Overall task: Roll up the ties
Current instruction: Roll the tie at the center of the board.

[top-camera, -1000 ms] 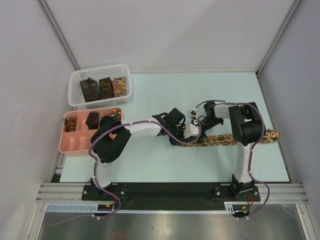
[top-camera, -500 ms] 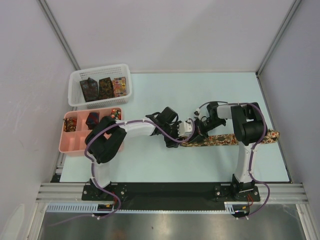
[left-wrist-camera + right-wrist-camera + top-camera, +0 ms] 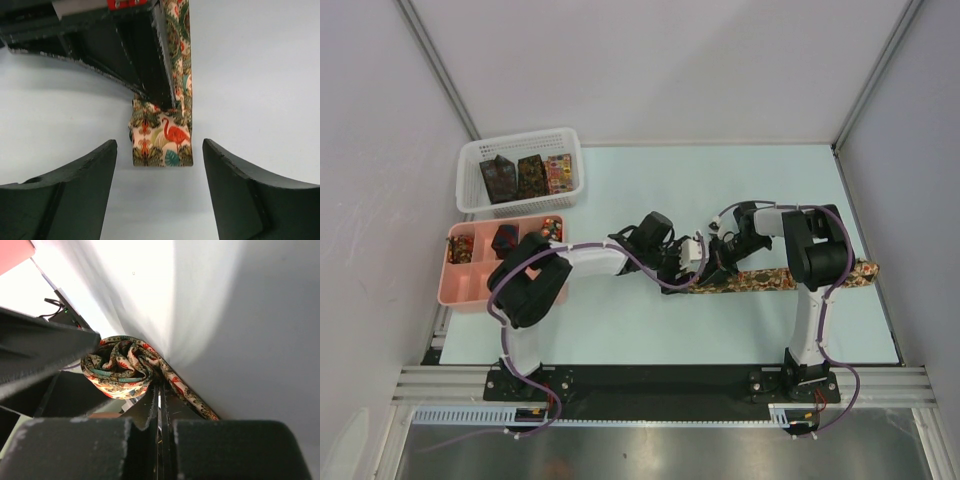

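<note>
Two grippers meet near the middle of the table (image 3: 620, 330), at one end of a patterned tie (image 3: 770, 278). In the left wrist view the left gripper (image 3: 159, 145) stands wide open, its two dark fingers (image 3: 75, 190) on either side of the tie's rolled end (image 3: 162, 142) with a clear gap on both sides, touching nothing. The right gripper (image 3: 160, 400) is closed, its fingers pressed flat together, and the fabric runs into their tips just beside the loose coil, so it appears to pinch the tie there. In the left wrist view the same black fingers lie against the top of the coil, which shows a red flamingo among green leaves. From above, the left gripper (image 3: 692, 262) and right gripper (image 3: 720, 262) sit close together, and the unrolled strip of the tie stretches flat from them toward the table's right edge. Well apart, at the far left, a white mesh basket (image 3: 470, 180) holds three folded ties (image 3: 525, 175) standing upright, and just in front of it a pink tray (image 3: 455, 290) holds small rolled ties (image 3: 505, 240) in its back compartments.
</note>
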You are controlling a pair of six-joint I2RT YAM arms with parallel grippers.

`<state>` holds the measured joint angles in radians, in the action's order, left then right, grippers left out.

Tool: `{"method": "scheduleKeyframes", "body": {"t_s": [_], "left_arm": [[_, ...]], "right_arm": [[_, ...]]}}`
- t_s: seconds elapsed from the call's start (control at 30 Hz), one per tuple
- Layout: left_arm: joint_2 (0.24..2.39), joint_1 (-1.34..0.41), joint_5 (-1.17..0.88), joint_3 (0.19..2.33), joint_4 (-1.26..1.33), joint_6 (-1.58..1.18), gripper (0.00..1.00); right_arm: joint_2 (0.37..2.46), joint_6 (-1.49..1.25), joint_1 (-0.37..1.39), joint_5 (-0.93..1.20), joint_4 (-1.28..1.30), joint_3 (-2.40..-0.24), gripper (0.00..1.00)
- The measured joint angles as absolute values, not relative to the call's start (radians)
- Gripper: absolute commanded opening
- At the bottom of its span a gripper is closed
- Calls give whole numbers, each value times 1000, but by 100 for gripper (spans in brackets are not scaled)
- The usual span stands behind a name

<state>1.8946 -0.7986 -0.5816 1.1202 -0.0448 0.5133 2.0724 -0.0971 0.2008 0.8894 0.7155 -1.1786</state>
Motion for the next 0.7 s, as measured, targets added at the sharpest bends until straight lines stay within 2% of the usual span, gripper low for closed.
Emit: {"method": "scheduleKeyframes", "body": {"t_s": [0.1,0.13,0.17,0.23,0.3,0.47,0.6,0.7], "left_arm": [[1902,-809,-588,1123,-23,508,57],[1906,-810,-588,1127,-23,505,52],[1911,-812,-588,1131,-24,503,42],[1923,-815,-588,1146,-42,506,35],[1928,-816,-585,1163,-75,513,36],[1927,-816,-565,1189,-176,562,56],[1922,-813,-550,1184,-234,595,59],[1911,-809,-547,1165,-229,603,55]], "right_arm": [[2077,-93,204,895,718,-1182,0],[2080,-89,206,899,718,-1184,0],[2082,-86,209,903,717,-1185,0],[2088,-84,219,917,710,-1188,0],[2093,-86,234,931,700,-1190,0],[2110,-101,273,963,662,-1198,0],[2127,-104,294,990,633,-1207,0],[2132,-102,295,1005,619,-1207,0]]}}
